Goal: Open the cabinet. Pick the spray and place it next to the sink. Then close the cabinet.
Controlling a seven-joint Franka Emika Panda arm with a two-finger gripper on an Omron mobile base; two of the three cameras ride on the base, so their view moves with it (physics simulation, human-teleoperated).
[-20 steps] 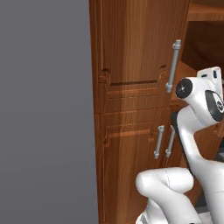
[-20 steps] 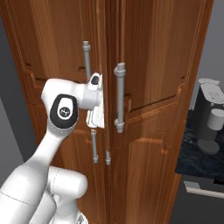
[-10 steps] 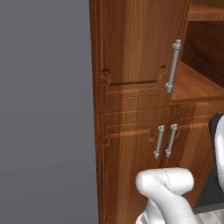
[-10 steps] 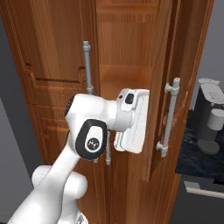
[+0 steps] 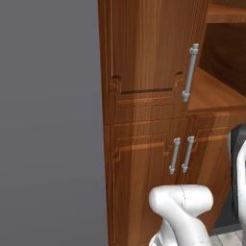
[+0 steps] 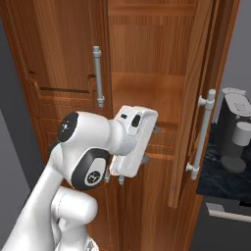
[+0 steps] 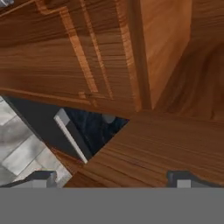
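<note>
The cabinet [image 6: 59, 54] is tall, reddish-brown wood. Its left door is shut, with a long silver handle [image 6: 98, 76] [image 5: 191, 72]. The right door [image 6: 193, 98] stands swung out, nearly edge-on, its handle [image 6: 203, 135] facing right. Bare wooden shelves [image 6: 147, 93] [image 5: 211, 91] show inside. My gripper [image 6: 147, 144] hangs in front of the opening, just below the shelf edge and left of the open door. In the hand view the gripper [image 7: 113, 178] is open, its fingertips [image 7: 43, 177] far apart with nothing between them, close to wood panels. The spray and the sink are out of view.
Below the tall doors are lower doors with short silver handles [image 5: 175, 156]. A grey wall [image 5: 48, 120] runs left of the cabinet. To the right a coffee machine [image 6: 238, 130] stands on a dark counter [image 6: 220, 176], just beyond the open door.
The right door has swung from partly open to wide open. My gripper has moved to the right and down, in front of the opening.
</note>
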